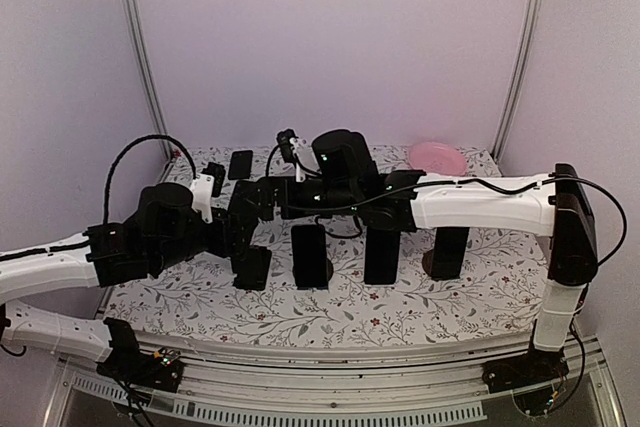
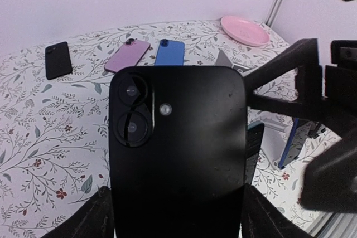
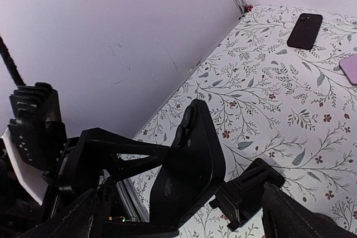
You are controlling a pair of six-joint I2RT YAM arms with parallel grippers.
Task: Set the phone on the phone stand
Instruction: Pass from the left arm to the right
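A black phone (image 2: 177,154) stands upright in my left gripper (image 2: 177,221), its back and two camera lenses facing the wrist camera; the gripper is shut on its lower side edges. From the right wrist view the same phone (image 3: 192,171) hangs above the floral table, with a left finger's truss meeting its edge. My right gripper (image 3: 181,207) is open, its fingers (image 3: 72,221) wide apart either side of the phone and not touching it. Several dark upright phone stands, one of them (image 1: 311,255) just right of the left gripper (image 1: 250,222), stand in a row across the table's middle.
Loose phones lie flat at the back of the table: a black one (image 2: 58,59), a pink one (image 2: 127,55) and a blue one (image 2: 169,52). A pink plate (image 1: 437,157) sits at the back right. The right arm (image 1: 480,202) stretches across above the stands.
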